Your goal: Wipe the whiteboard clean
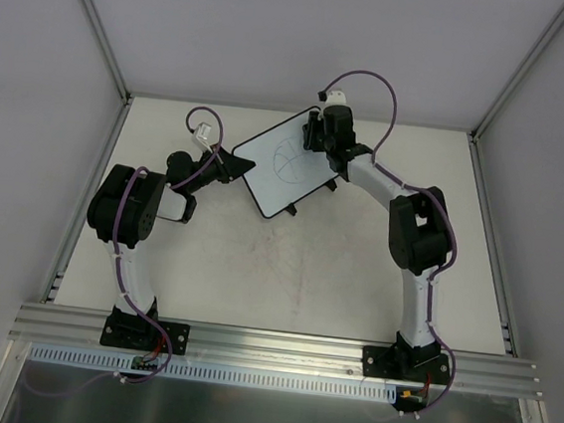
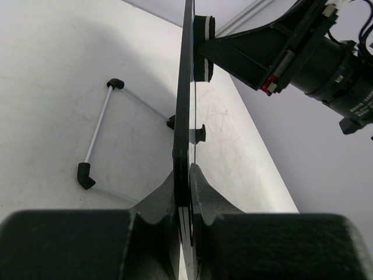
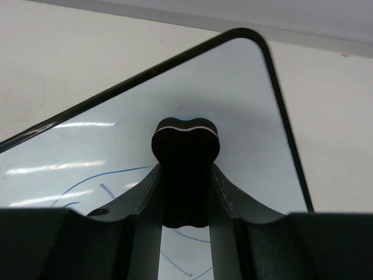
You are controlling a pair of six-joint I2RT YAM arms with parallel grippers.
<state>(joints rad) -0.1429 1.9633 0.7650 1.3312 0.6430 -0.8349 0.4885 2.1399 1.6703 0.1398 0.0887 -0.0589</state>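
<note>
Closest to me, my left gripper (image 2: 186, 188) is nearly shut, its two black fingers pinching the thin edge of the whiteboard (image 2: 184, 87) with only the board's thickness between them. From that wrist I see the board edge-on, a dark line running straight away from my fingers. My right gripper (image 3: 185, 176) is partly closed around a small black eraser (image 3: 185, 140), one finger pressed to each of its sides, and the eraser's face is set against the white surface near the board's far rounded corner. Seen from the left wrist, a pale layer on the eraser meets the board. Blue pen lines (image 3: 105, 175) curve across the board just beside my right fingers, and from overhead they read as a rough circle with strokes inside. From above, the board lies at a slant between my two arms toward the far half of the table (image 1: 286, 272), my left fingers at its left edge and my right at its upper part. Behind the board a wire stand (image 2: 96, 131) with black elbows lies on the table (whether the board itself touches the tabletop I cannot tell).
</note>
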